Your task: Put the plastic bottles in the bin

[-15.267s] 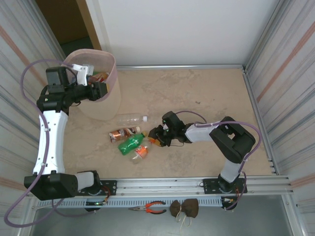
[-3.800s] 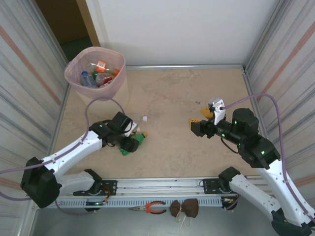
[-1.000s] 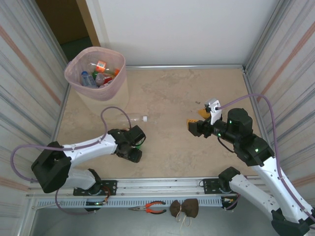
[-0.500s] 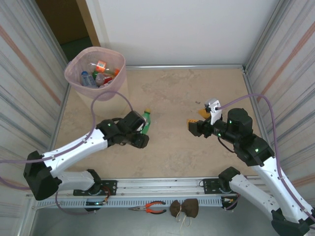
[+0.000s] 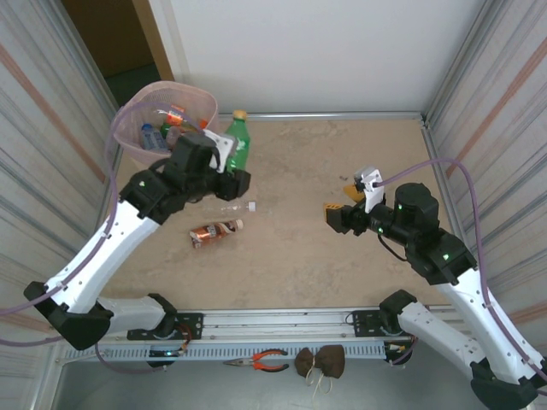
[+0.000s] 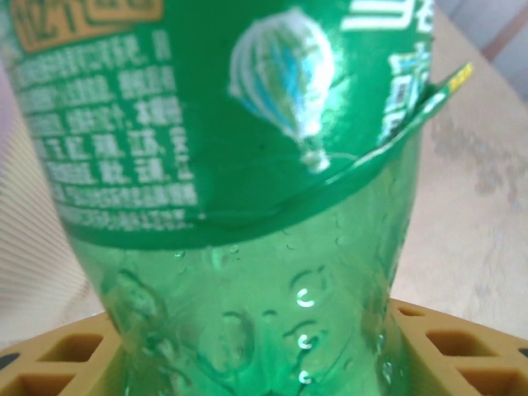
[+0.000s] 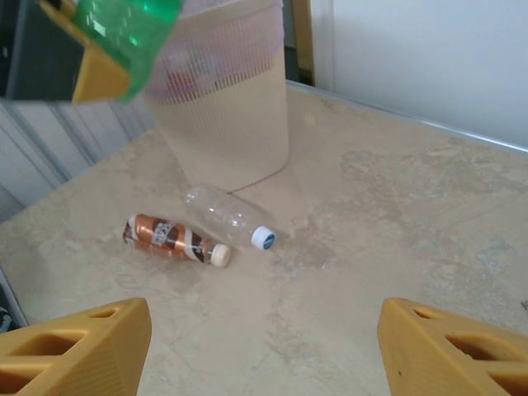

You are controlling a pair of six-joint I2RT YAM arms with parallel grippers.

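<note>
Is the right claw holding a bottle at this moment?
No, the right claw stands open, with nothing between its yellow fingers.

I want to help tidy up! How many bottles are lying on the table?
2. A clear bottle lies near the bin; a brown bottle lies just nearer the arms. The green bottle is held up by the left gripper.

Raised bottle (image 5: 238, 143) right of bin (image 5: 137, 102); two lying bottles (image 5: 214, 231) on table (image 5: 299, 248) before it.
</note>
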